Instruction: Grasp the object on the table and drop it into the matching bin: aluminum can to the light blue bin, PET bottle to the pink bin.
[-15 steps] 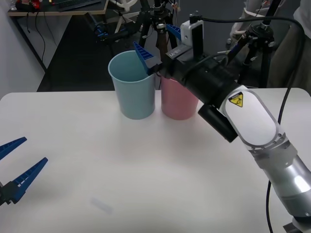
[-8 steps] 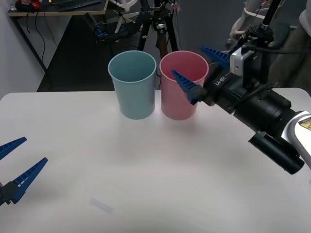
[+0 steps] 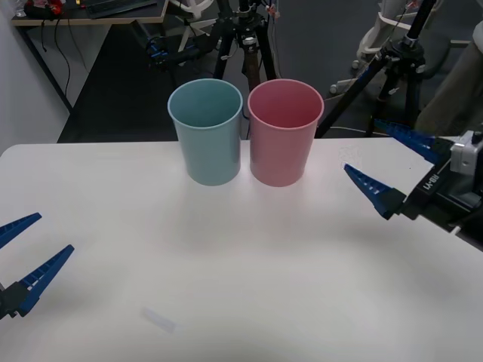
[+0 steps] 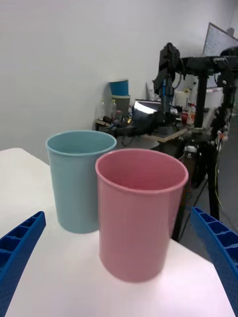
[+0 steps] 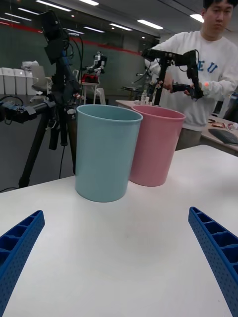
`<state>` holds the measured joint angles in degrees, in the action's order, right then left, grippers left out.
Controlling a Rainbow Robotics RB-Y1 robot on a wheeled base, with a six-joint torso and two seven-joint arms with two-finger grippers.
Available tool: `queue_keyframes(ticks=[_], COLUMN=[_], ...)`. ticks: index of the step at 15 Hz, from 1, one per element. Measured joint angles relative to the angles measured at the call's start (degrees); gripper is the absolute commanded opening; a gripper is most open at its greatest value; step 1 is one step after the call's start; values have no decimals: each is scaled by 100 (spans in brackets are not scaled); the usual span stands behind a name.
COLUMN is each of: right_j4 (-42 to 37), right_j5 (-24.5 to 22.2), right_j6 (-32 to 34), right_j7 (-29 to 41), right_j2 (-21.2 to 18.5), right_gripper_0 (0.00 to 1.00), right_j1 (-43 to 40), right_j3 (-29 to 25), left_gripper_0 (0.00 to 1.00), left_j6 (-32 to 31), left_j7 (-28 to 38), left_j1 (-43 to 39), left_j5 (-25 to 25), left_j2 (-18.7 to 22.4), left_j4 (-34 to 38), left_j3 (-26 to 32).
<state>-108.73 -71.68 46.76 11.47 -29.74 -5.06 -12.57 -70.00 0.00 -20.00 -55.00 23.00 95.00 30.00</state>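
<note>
While the light blue bin (image 3: pixel 206 132) and pink bin (image 3: pixel 284 132) stand touching at upper centre of the tabletop (image 3: pixel 226 256), the right pincer (image 3: pixel 392 167) hovers wide open and empty at right; the left pincer (image 3: pixel 23 253) hovers open, empty, lower left.

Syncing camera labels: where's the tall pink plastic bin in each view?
Front view: tall pink plastic bin, far centre of the table.
Right wrist view: pink bin, nearest, centre.
Left wrist view: pink bin, behind.
Shared landmark: tall light blue plastic bin, touching it.
</note>
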Motion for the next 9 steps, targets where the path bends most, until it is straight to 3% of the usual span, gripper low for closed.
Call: queue_keyframes(ticks=[5, 9], right_j4=[0, 0], right_j5=[6, 143], right_j6=[1261, 1435], right_j7=[26, 132], right_j2=[274, 336], right_gripper_0=[100, 100], right_j1=[-778, -1407], right_j3=[-1273, -1742], left_gripper_0=[100, 100], left_j6=[0, 0], left_j7=[0, 0], left_j1=[0, 0], left_j5=[0, 0], left_j2=[0, 0], left_j4=[0, 0], left_j3=[0, 0])
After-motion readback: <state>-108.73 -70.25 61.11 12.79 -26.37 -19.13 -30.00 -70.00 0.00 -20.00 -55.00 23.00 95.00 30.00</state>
